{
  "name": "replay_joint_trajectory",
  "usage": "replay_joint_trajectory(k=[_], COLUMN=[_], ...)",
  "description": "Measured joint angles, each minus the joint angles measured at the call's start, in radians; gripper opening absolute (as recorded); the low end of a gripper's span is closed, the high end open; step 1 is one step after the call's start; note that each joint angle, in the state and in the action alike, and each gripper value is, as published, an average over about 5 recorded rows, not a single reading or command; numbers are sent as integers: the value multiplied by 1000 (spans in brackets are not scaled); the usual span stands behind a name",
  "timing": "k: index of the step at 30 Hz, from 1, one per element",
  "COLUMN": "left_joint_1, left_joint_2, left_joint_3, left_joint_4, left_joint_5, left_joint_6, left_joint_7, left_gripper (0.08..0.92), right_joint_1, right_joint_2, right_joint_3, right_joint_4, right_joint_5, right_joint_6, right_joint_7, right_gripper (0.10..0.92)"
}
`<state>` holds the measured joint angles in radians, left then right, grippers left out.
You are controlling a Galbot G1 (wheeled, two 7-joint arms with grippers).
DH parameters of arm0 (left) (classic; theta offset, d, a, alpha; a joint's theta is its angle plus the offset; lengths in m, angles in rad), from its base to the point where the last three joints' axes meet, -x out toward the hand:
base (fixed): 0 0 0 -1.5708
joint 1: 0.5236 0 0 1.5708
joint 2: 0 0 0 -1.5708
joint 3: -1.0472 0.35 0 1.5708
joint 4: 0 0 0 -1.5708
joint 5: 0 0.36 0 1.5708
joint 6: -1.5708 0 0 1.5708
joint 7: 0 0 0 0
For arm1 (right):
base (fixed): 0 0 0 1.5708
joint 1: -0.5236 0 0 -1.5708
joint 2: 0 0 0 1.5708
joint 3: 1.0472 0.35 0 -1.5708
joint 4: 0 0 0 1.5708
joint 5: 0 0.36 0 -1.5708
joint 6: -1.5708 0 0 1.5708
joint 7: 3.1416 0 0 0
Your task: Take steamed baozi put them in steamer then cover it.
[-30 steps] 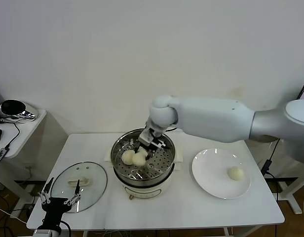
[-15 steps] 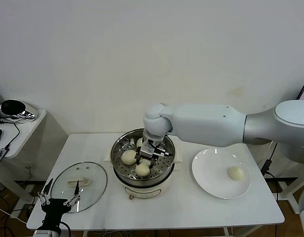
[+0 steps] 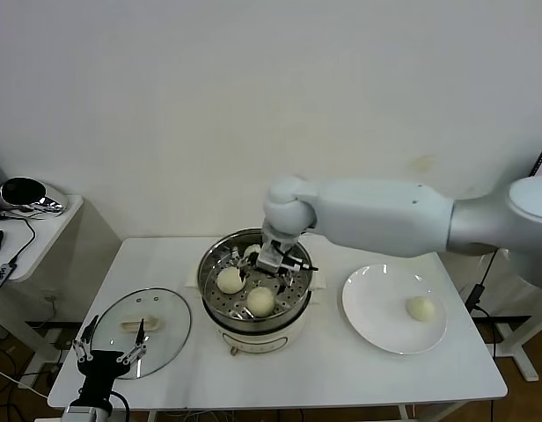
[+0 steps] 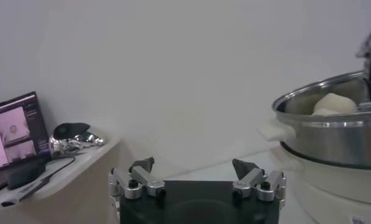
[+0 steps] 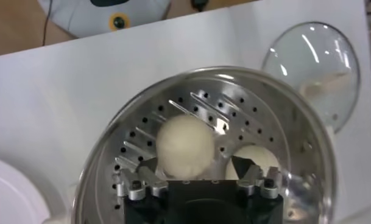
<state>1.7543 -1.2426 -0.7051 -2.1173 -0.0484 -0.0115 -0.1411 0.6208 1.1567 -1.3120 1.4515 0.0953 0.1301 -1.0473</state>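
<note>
We see our right gripper [image 3: 275, 266] spread wide above the steamer [image 3: 220, 303], three baozi [image 3: 260, 301] inside, one on the plate [image 3: 377, 330] beside it, the cover [image 3: 141, 322] opposite, left gripper [image 3: 108, 353] open there.

No text, label, brand, number or sign can be read on anything shown in these views.

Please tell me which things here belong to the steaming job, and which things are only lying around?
Job: baozi in steamer, baozi on plate, steamer, glass cover, white plate, right gripper.
Lying about: laptop, shiny object on side table, cable.
</note>
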Motion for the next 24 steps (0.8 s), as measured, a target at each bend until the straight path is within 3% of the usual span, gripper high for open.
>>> replay_joint_trajectory(k=[13, 24], left_joint_1=[-17, -25], left_joint_2=[30, 35], left_joint_3=[25, 35], left_joint_4=[13, 25], left_joint_5=[2, 3], left_joint_6=[0, 1], left_joint_7=[1, 1], left_gripper=[823, 823], right_joint_1=[-18, -273], right_joint_2=[-354, -600], right_joint_3=[73, 278], right_joint_4=[134, 103], right_joint_5=[35, -137], right_joint_6=[-386, -417], right_joint_7=[22, -10], right_gripper=[823, 823])
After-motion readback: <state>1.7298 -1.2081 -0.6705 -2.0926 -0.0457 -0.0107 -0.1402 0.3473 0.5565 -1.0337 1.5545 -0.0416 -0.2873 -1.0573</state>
